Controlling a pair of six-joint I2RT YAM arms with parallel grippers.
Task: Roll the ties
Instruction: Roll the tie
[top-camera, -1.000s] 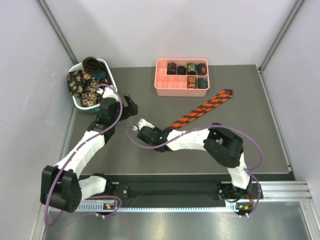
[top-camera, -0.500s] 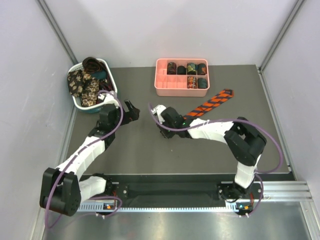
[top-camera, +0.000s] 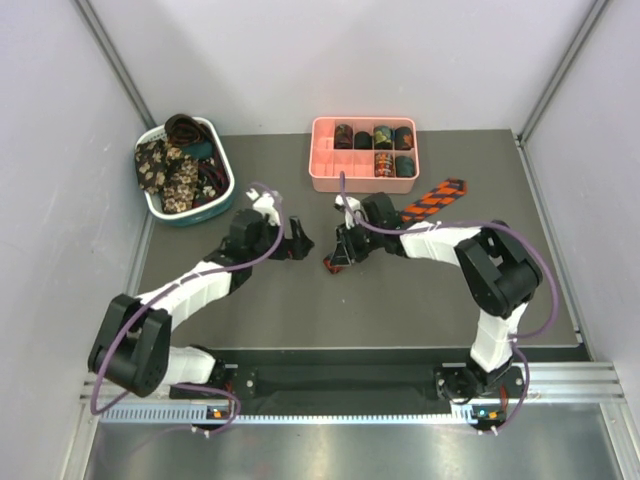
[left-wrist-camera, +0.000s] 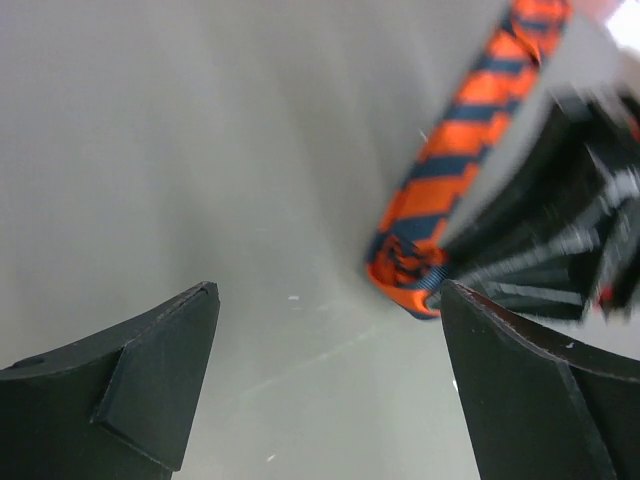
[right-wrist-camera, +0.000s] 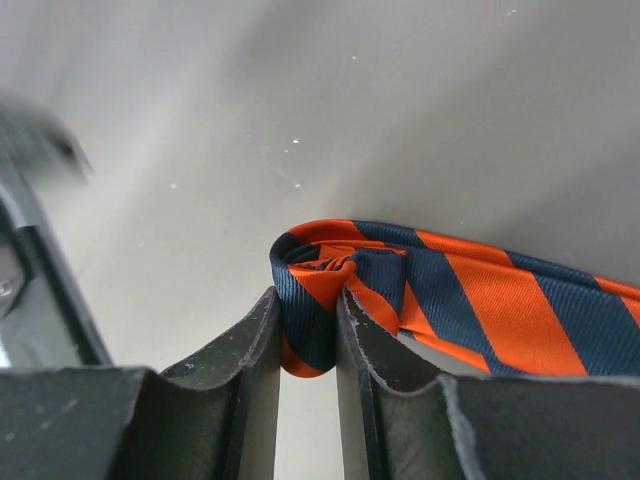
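The orange-and-dark striped tie (top-camera: 442, 194) lies diagonally on the grey table, its wide end near the pink tray. Its near end is coiled into a small roll (right-wrist-camera: 330, 270). My right gripper (top-camera: 339, 258) is shut on that roll; in the right wrist view (right-wrist-camera: 305, 325) both fingers pinch a fold of the coil. My left gripper (top-camera: 298, 245) is open and empty just left of the roll. In the left wrist view (left-wrist-camera: 328, 300) the tie (left-wrist-camera: 455, 160) lies ahead and to the right, beyond the fingertips, not between them.
A pink compartment tray (top-camera: 360, 184) at the back centre holds several rolled ties (top-camera: 383, 135). A white-and-teal basket (top-camera: 195, 214) at the back left holds floral and dark ties (top-camera: 165, 170). White walls enclose the table.
My right gripper has kept the tie's end nearly in place, and its arm now hides more of the flat strip. My left gripper has moved right toward the roll.
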